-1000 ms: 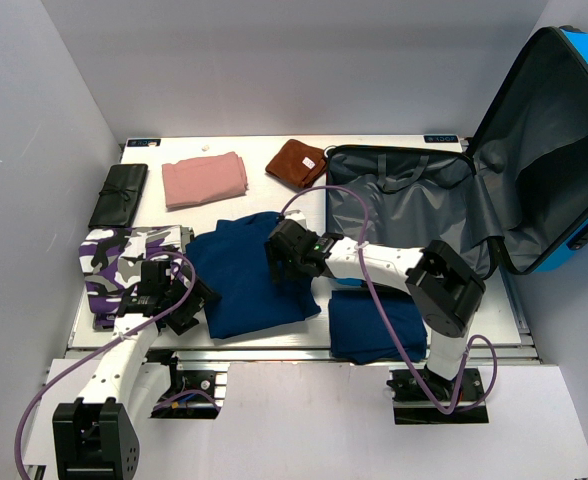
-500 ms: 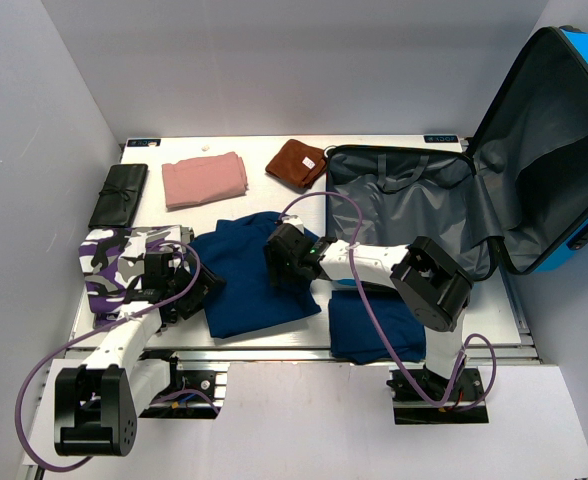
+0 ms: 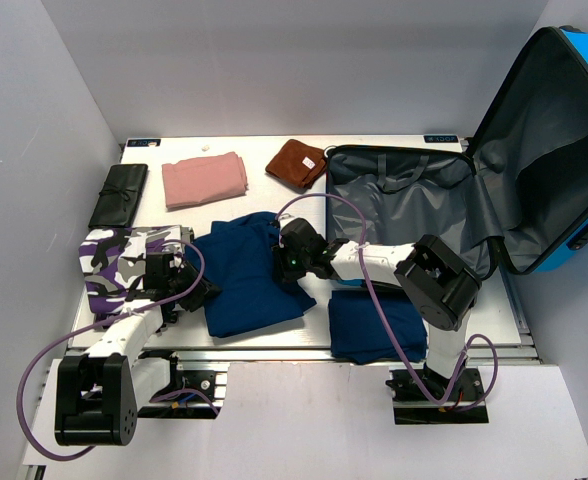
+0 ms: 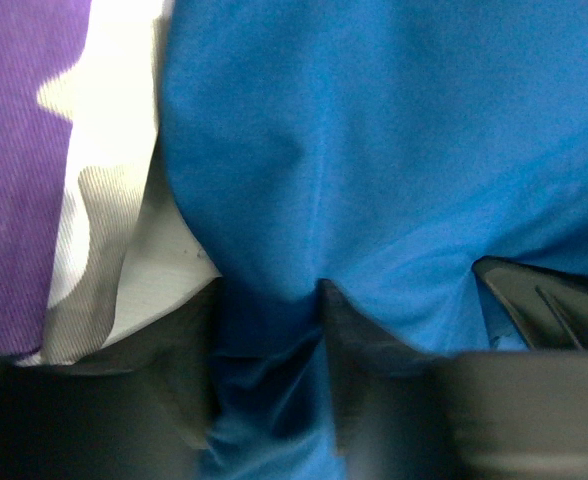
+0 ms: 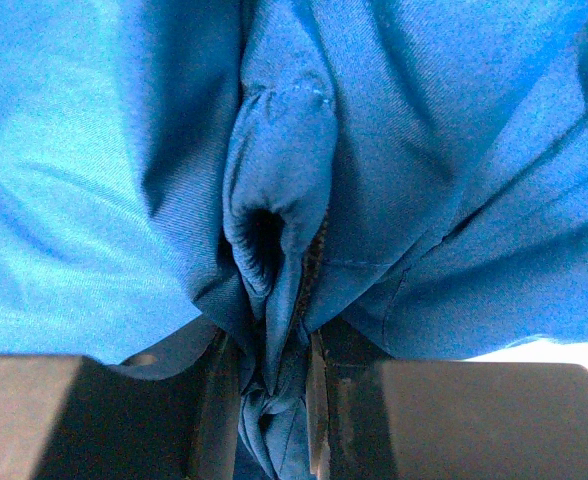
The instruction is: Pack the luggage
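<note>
Both grippers had narrowed from wide open and shifted slightly since the earlier top view. From above, the left gripper [image 3: 181, 284] sat at the left edge of the dark-blue fabric garment [image 3: 242, 290], with the right gripper [image 3: 292, 262] at its right edge. The bright-blue hard-shell luggage [image 3: 414, 200] lay open to the right, grey lining bare, its tray running left to right. The right arm was the nearer, so the carry probably had to go rightward over the tray's left rim. A folded navy cloth [image 3: 374, 325] lay near that rim.

At the left wrist, dark fingers [image 4: 374, 360] pinched a fold of garment beside purple camouflage-print cloth [image 4: 14, 150].

At the right wrist, narrow fingers [image 5: 344, 400] clamped a bunched pleat.
</note>
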You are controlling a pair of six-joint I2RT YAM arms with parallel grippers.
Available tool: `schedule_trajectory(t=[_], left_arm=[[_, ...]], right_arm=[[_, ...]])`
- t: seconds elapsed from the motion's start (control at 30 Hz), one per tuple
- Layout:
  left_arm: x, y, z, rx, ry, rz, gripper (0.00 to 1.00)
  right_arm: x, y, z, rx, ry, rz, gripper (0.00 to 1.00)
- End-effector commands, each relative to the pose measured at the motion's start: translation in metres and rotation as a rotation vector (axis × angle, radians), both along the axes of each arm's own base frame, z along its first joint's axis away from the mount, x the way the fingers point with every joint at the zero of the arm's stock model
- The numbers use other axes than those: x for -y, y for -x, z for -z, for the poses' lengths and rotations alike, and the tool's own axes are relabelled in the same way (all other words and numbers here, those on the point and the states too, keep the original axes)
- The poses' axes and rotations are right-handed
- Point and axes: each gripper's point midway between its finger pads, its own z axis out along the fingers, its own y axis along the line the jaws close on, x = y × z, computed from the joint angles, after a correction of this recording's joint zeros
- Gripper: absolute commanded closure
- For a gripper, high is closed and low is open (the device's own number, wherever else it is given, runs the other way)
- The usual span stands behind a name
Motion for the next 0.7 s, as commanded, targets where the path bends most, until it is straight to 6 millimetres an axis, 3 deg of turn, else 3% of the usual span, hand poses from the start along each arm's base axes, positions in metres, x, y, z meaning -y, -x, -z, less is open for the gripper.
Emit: schedule_trajectory(t=[0.0, 0.03, 0.07, 0.17, 0.3, 0.43, 0.5, 0.53, 0.6, 0.63, 0.67], left_arm=[[0.004, 0.015, 0.006, -0.019, -0.005, 0.063, 0.56], [0.012, 0.015, 0.001, 0.002, 0.024, 0.091, 0.62], [0.014, 0.013, -0.006, 0.032, 0.033, 0.102, 0.77], [0.018, 0.004, -0.035, 0.117, 0.041, 0.127, 1.00], [0.022, -0.010, -0.088, 0.269, 0.031, 0.162, 1.00], [0.032, -0.026, -0.155, 0.437, 0.053, 0.209, 1.00], [0.038, -0.030, -0.176, 0.488, 0.069, 0.238, 1.00], [0.038, -0.034, -0.184, 0.500, 0.070, 0.237, 1.00], [0.042, -0.044, -0.222, 0.603, 0.071, 0.247, 1.00], [0.043, -0.051, -0.231, 0.625, 0.074, 0.251, 1.00], [0.047, -0.055, -0.255, 0.679, 0.081, 0.264, 1.00]], right_arm=[[-0.012, 0.037, 0.008, -0.068, -0.038, -0.175, 1.00], [-0.016, 0.035, -0.006, -0.038, -0.065, -0.188, 1.00], [-0.017, 0.035, -0.014, -0.020, -0.079, -0.198, 1.00], [-0.021, 0.028, -0.050, 0.059, -0.128, -0.210, 1.00], [-0.022, 0.021, -0.094, 0.120, -0.142, -0.213, 1.00], [-0.021, 0.018, -0.146, 0.202, -0.204, -0.198, 1.00], [-0.019, 0.013, -0.165, 0.248, -0.220, -0.189, 1.00], [-0.020, 0.010, -0.185, 0.289, -0.244, -0.180, 1.00], [-0.015, 0.001, -0.203, 0.340, -0.245, -0.155, 1.00], [-0.014, -0.006, -0.224, 0.394, -0.255, -0.125, 1.00], [-0.008, -0.017, -0.235, 0.440, -0.238, -0.079, 1.00]])
